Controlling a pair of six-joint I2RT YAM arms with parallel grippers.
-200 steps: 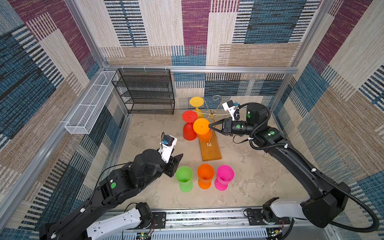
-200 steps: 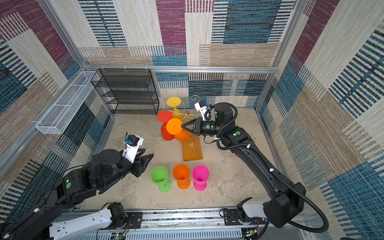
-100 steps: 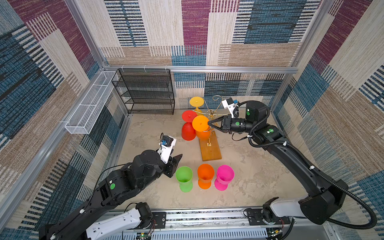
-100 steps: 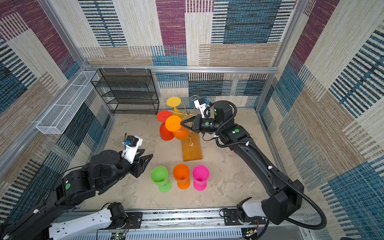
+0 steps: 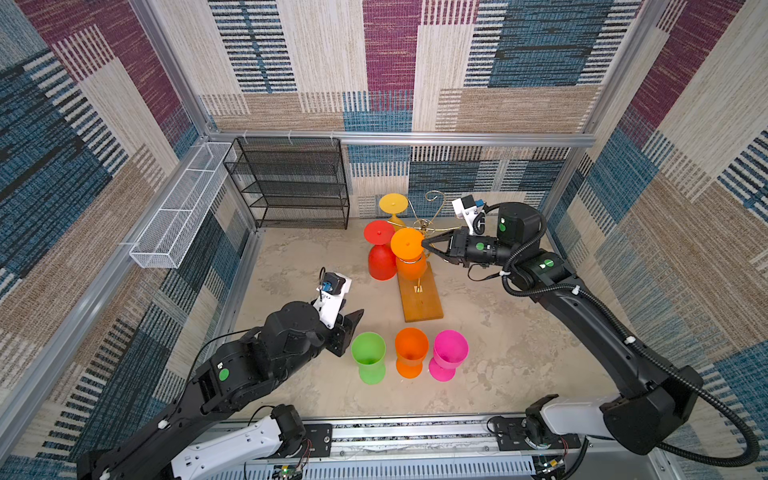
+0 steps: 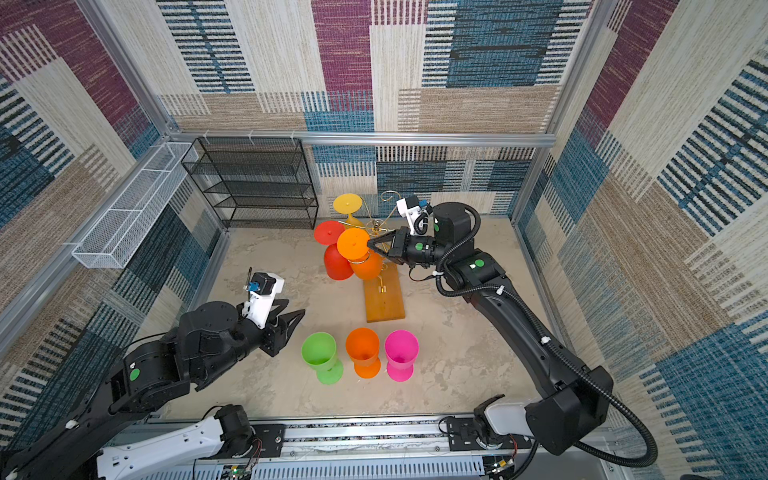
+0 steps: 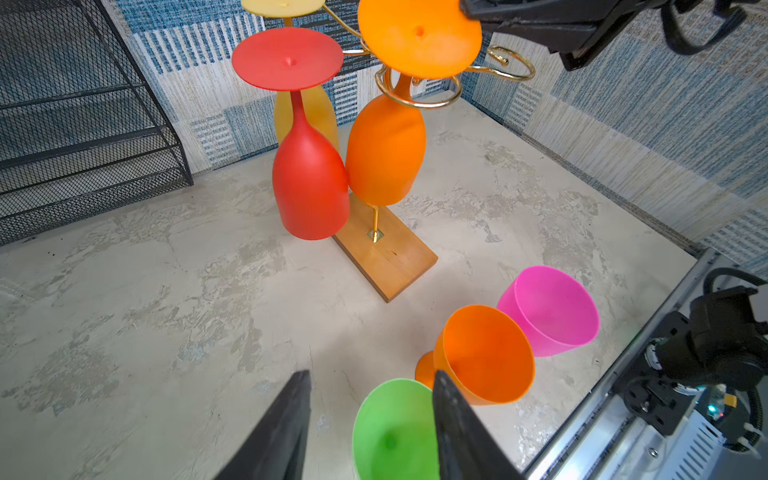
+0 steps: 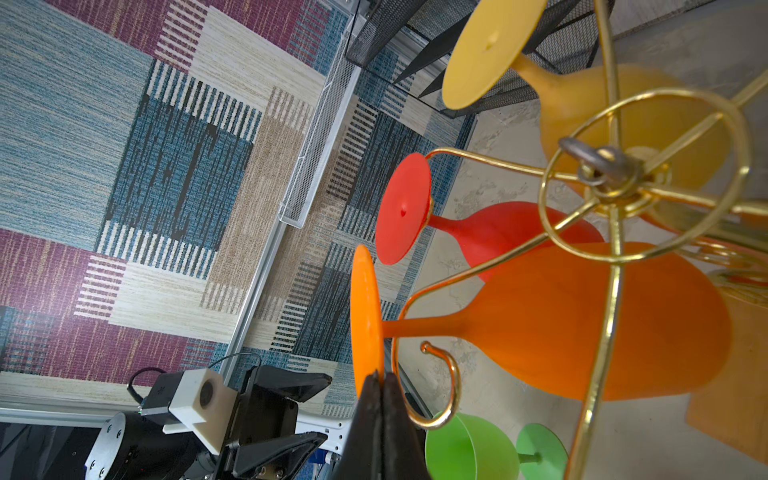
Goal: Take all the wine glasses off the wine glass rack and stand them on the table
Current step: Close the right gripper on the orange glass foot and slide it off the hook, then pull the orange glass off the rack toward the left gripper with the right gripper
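The wine glass rack, gold wire arms (image 5: pixel 428 226) on a brown wooden base (image 5: pixel 420 301) (image 6: pixel 385 305), stands at the back middle. An orange wine glass (image 5: pixel 409 266) (image 6: pixel 367 266) (image 8: pixel 582 320) hangs upside down in a front arm. My right gripper (image 5: pixel 424 245) (image 6: pixel 370 246) (image 8: pixel 380 380) is shut on the rim of its round foot (image 8: pixel 365 316). A red wine glass (image 5: pixel 381 262) and a yellow one (image 5: pixel 392 204) also hang there. My left gripper (image 5: pixel 349 332) (image 6: pixel 293 326) (image 7: pixel 372 376) is open and empty, held up above and beside a green glass (image 7: pixel 390 432).
Green (image 5: pixel 368 353), orange (image 5: pixel 411 347) and pink (image 5: pixel 450 349) glasses stand upright in a row near the front. A black mesh shelf (image 5: pixel 295 183) stands at the back left. A white mesh basket (image 5: pixel 178 208) hangs on the left wall.
My right gripper, still shut on the orange foot, has shifted slightly up and toward the back, and the foot has moved with it. The left arm has not moved.
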